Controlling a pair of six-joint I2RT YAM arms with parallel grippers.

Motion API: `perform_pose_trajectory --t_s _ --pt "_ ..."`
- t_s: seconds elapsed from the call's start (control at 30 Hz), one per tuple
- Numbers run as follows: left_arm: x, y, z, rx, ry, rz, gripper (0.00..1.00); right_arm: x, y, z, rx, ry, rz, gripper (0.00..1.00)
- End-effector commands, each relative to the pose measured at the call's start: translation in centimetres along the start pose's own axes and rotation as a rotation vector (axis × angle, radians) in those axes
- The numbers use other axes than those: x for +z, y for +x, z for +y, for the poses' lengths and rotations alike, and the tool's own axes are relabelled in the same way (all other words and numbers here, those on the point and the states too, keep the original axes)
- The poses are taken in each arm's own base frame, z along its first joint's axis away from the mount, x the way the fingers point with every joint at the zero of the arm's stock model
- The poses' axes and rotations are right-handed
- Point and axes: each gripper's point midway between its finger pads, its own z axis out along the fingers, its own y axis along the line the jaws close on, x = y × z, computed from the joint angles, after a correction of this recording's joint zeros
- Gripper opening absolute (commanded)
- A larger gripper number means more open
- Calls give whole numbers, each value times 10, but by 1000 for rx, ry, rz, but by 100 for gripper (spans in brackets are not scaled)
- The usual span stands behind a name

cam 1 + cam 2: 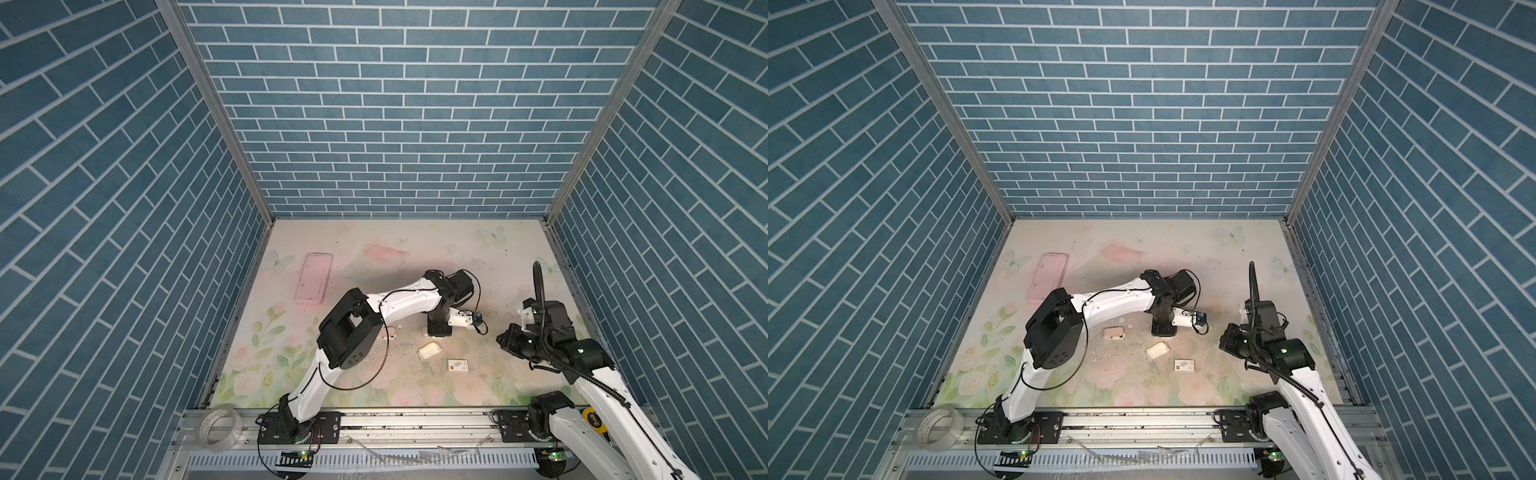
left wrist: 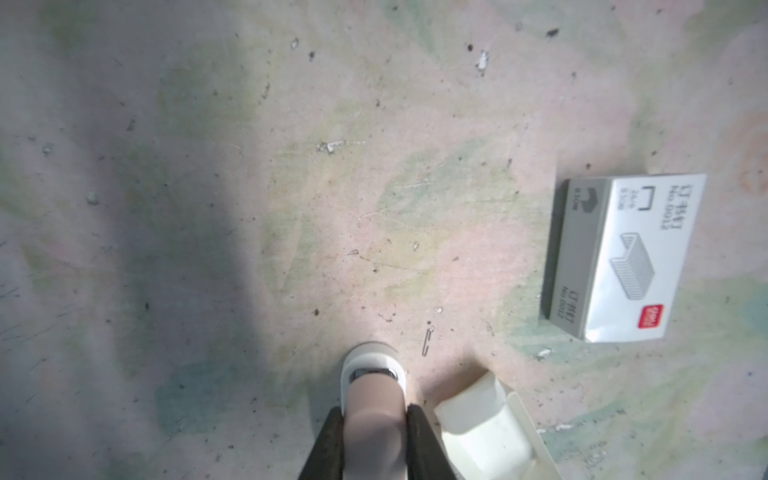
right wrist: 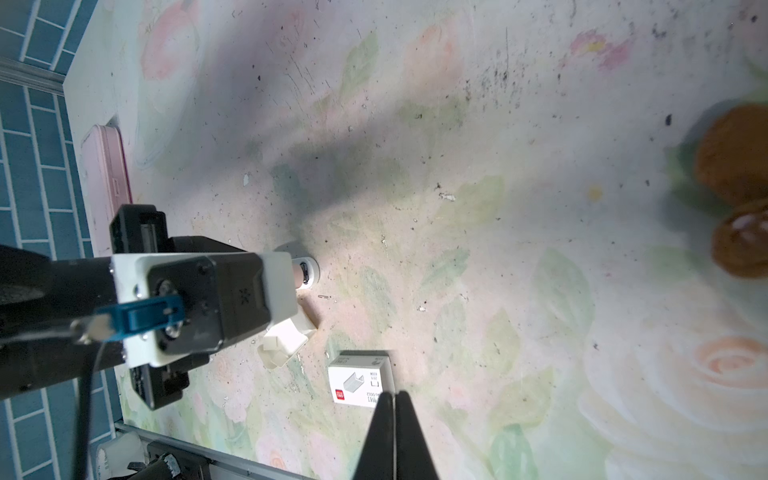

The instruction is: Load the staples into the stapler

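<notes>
Closely viewed, the left gripper (image 2: pixel 374 411) is clamped shut on a small pinkish stapler (image 2: pixel 372 390); a thin grey strip of staples (image 2: pixel 427 343) is seen lying on the floral mat (image 2: pixel 208 208), just beside the stapler's nose; the right gripper (image 3: pixel 392 399) is closed, with nothing held.

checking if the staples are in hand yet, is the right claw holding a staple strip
No, the right claw is shut with its black fingers pressed together and nothing showing between them.
</notes>
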Motion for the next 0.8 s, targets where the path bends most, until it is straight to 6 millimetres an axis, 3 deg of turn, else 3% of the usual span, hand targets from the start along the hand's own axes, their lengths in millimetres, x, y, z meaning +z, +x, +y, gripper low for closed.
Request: perform_pose_trajectory --t_s 0.0,0.57,0.77 --pt "-2 13 -20 -8 63 46 27 -6 -7 1 -5 8 -32 7" --pt "-15 9 -19 1 43 16 45 -5 -19 4 -21 17 -64 12" --pt "-29 7 -15 1 20 -8 54 -7 -28 7 -47 13 -102 21"
